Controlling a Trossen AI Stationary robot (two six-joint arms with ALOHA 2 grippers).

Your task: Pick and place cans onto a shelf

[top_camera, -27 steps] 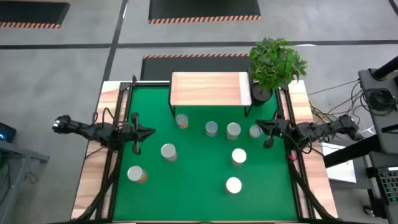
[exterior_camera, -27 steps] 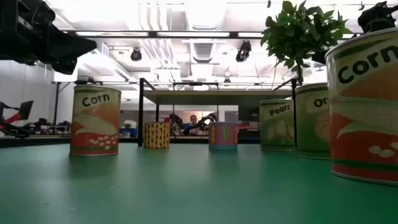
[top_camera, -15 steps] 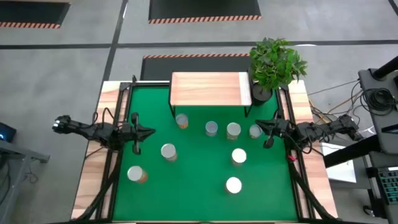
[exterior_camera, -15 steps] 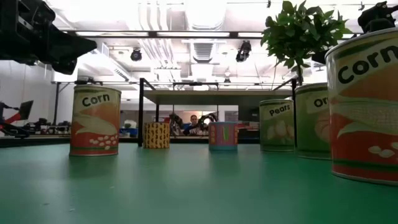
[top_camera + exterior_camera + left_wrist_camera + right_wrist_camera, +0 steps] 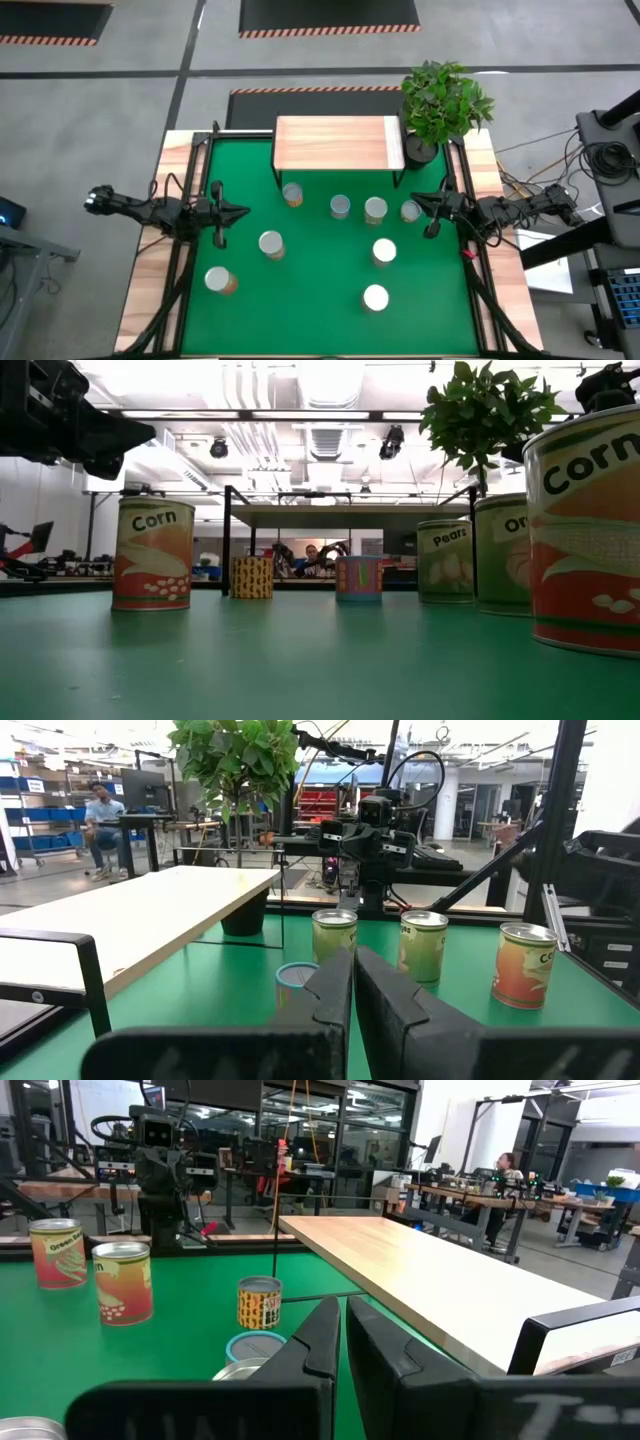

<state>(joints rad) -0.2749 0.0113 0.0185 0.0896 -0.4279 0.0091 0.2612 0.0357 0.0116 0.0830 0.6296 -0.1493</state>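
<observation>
Fingers of the left gripper (image 5: 240,211) and right gripper (image 5: 418,199) are seen pressed together, empty, held above opposite sides of the green counter (image 5: 320,320). A potted plant (image 5: 445,100) is set at the far right corner, beside the shelf (image 5: 338,142). Eight cans (image 5: 340,206) are scattered upright on the counter between the grippers; the nearest can (image 5: 410,211) lies just beside the right fingers. The shelf is bare.
</observation>
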